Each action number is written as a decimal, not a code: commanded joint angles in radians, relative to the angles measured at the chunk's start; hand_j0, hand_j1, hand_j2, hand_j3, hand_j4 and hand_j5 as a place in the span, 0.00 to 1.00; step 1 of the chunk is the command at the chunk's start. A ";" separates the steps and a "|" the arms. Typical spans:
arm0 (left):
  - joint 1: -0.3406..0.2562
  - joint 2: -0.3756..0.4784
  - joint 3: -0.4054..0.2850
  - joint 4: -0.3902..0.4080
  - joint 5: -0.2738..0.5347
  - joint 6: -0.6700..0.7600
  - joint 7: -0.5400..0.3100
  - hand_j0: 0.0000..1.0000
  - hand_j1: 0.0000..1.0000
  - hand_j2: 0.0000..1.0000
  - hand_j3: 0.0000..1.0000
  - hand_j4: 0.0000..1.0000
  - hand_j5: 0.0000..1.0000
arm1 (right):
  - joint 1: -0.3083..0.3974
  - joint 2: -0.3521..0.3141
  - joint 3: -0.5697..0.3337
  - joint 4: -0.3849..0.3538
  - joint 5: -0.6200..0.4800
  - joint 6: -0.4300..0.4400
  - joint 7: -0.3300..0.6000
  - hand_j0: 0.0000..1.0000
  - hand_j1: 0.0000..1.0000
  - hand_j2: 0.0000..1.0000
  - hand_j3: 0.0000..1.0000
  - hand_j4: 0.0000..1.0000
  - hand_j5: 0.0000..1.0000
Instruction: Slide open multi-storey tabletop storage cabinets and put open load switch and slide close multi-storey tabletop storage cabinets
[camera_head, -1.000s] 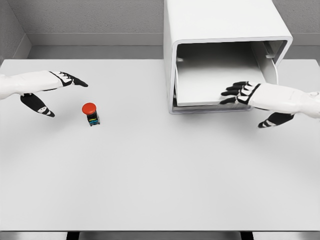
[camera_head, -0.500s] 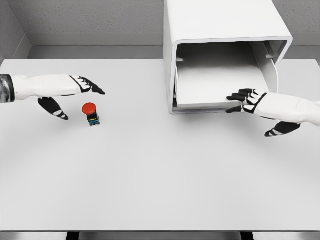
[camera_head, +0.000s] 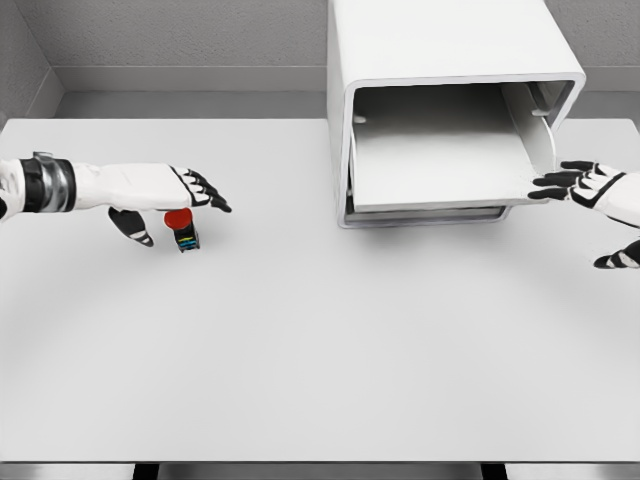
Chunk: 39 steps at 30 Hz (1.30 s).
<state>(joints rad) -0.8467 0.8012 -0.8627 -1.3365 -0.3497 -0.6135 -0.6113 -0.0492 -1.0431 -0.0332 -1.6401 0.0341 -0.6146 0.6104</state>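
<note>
The load switch (camera_head: 181, 229), a small dark block with a red button top, stands on the white table (camera_head: 300, 340) at the left. My left hand (camera_head: 175, 205) hovers right over it, fingers spread open, thumb down on its left side, partly hiding the red cap. The white storage cabinet (camera_head: 440, 50) stands at the back right, its drawer (camera_head: 440, 160) slid out toward me. At the right edge my right hand (camera_head: 585, 195) is open, just right of the drawer's front corner, holding nothing.
A grey wall runs behind the table. The cabinet takes up the back right; its open drawer juts over the table surface. The table's front edge runs along the bottom of the view.
My left hand has moved right and down until it is over the switch. My right hand has pulled back from the drawer front to the right edge of the view.
</note>
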 joint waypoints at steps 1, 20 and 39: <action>0.000 -0.005 0.001 0.000 -0.008 0.003 0.000 1.00 1.00 1.00 1.00 1.00 1.00 | 0.018 -0.005 -0.165 -0.007 -0.036 0.004 0.001 1.00 1.00 1.00 1.00 1.00 1.00; 0.000 -0.034 0.001 0.033 -0.063 0.003 0.000 1.00 1.00 1.00 1.00 1.00 1.00 | 0.308 -0.018 -0.203 -0.017 0.098 0.004 0.001 0.49 0.49 0.49 0.49 0.49 0.49; 0.005 -0.043 0.001 0.063 -0.092 0.003 0.000 0.84 0.84 0.84 0.84 0.84 0.84 | 0.302 -0.018 -0.166 -0.052 0.107 0.004 0.001 0.45 0.45 0.45 0.45 0.45 0.45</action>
<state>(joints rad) -0.8437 0.7588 -0.8627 -1.2696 -0.4472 -0.6132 -0.6112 0.2531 -1.0602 -0.2003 -1.6905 0.1472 -0.6136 0.6111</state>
